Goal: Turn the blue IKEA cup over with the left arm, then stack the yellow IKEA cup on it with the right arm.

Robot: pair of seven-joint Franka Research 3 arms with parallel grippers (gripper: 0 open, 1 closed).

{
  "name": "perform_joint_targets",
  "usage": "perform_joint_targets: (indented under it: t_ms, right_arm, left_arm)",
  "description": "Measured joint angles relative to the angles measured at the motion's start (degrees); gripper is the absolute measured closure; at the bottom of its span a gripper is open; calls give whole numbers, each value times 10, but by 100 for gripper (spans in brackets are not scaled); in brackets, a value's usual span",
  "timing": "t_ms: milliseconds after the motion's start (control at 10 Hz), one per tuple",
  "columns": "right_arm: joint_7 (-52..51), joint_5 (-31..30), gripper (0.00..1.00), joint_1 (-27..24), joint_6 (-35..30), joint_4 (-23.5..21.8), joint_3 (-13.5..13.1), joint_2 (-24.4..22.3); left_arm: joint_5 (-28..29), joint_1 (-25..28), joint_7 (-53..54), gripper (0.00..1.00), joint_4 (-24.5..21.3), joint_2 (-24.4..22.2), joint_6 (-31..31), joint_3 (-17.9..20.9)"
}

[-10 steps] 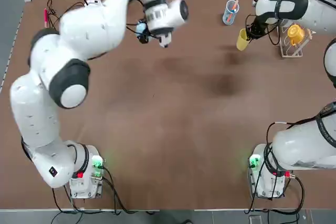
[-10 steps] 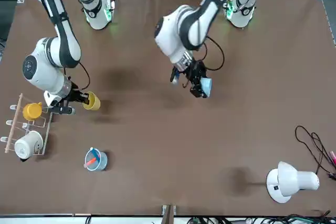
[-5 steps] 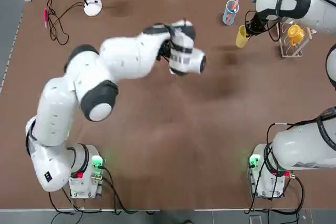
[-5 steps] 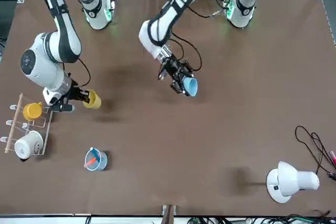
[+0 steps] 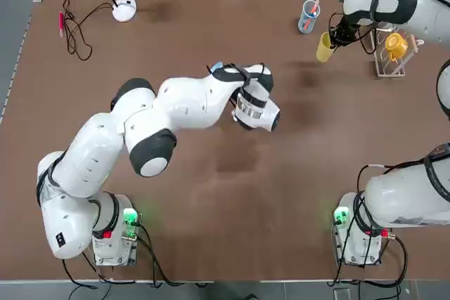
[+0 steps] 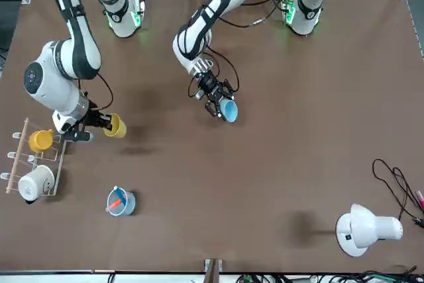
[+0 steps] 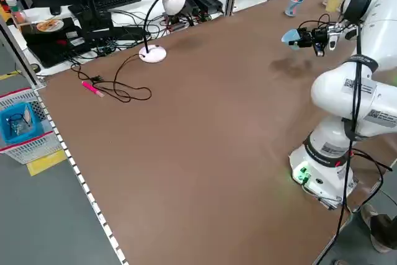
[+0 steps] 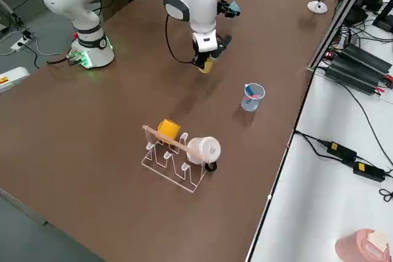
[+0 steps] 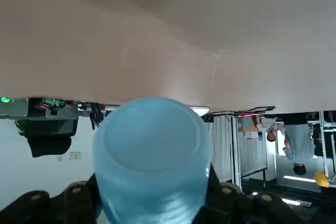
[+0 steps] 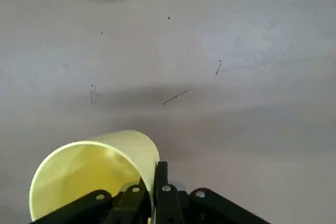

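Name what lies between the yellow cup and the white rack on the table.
The right arm's end effector, gripping the yellow cup, lies before the rack in the front view.

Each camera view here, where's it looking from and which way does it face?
Top: overhead, facing down, both arms.
Front: across the table, facing the robot, both arms.
Left side, right side: raised at the sides, looking diagonally down, arms.
Left wrist: on that arm, facing the blue cup.
Right wrist: likewise, yellow cup.
Top and front share the rack.
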Motion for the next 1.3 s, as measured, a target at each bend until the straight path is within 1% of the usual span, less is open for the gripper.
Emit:
perform_joint_targets:
  t_ms: [500, 800, 1100, 1300]
  right_arm:
    - [-5, 0, 96, 0, 0, 2, -6, 0]
    - [-14, 0, 96, 0, 0, 5, -9, 0]
    - [-22, 0, 96, 0, -1, 6, -13, 0]
    - [-23, 0, 96, 0, -2, 6, -13, 0]
  left_arm:
    - [0, -10, -23, 23, 14, 20, 1, -2]
    - [0, -20, -39, 22, 33, 39, 1, -3]
    - [0, -28, -57, 18, 48, 48, 3, -3]
    - [0, -29, -58, 13, 51, 50, 3, -3]
